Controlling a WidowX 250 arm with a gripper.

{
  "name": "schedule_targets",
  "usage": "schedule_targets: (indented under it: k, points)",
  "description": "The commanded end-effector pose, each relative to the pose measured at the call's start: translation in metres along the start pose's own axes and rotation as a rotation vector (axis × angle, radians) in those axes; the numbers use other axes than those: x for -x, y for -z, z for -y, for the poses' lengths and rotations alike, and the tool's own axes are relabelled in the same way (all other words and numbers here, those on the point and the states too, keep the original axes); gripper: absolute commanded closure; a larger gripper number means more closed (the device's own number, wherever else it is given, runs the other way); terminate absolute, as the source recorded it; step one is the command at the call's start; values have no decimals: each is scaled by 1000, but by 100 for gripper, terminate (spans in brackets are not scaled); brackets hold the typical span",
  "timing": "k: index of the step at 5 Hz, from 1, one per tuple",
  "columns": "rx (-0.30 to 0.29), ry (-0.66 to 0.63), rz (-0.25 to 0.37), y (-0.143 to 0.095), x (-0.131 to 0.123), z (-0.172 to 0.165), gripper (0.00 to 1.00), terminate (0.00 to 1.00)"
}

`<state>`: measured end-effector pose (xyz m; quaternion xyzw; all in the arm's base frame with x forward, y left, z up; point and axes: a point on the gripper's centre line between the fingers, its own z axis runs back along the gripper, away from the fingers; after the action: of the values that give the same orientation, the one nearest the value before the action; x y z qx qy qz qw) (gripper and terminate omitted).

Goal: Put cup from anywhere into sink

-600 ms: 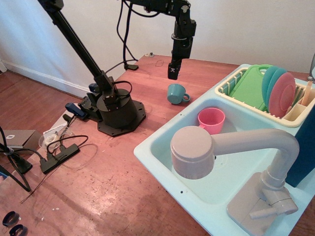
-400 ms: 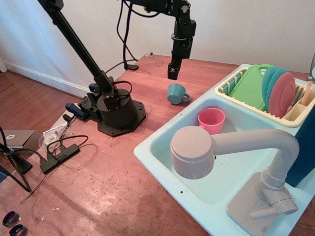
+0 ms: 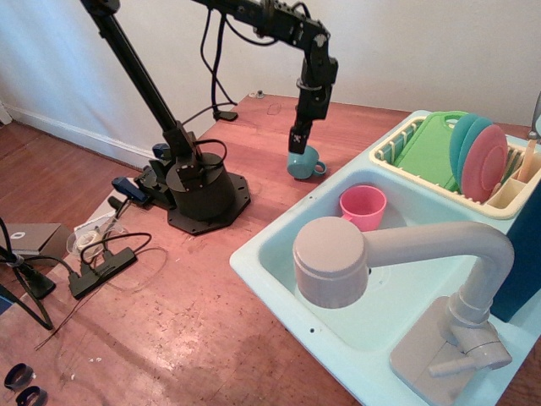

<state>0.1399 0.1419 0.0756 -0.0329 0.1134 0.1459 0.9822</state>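
Note:
The teal-blue cup (image 3: 306,164) lies on the wooden table just left of the sink, its handle toward the right. My gripper (image 3: 295,141) hangs straight down over the cup's left rim, its tip touching or just above it. I cannot tell how the jaws stand. The pale aqua sink (image 3: 270,264) with its big grey faucet (image 3: 331,261) fills the right foreground.
A pink cup (image 3: 363,206) stands inside the sink at the back. A cream dish rack (image 3: 507,203) with a green board and plates sits at the far right. The arm's black base (image 3: 201,193) and cables lie on the left.
The gripper has come down from above and behind the cup to its left rim. The cup has not moved.

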Motion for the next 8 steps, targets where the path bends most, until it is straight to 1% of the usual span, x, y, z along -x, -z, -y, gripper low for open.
schedule_targets:
  k: [1,2,3,4,5,6,7,8]
  points:
    - [12,-18,-20,20,-9,6,0,0]
    - [30,-20,-18,37,-16,11,0,0]
    - [42,-29,-23,46,-18,17,100,0]
    - [29,-21,-14,42,-19,19,100,0]
    - [33,0,-6,41,-22,22,100,0]
    - [27,28,-3,29,-30,20,100,0]
    - [-75,33,27,-24,-33,3,100,0]
    - [-119,24,79,-73,-21,6,100,0]
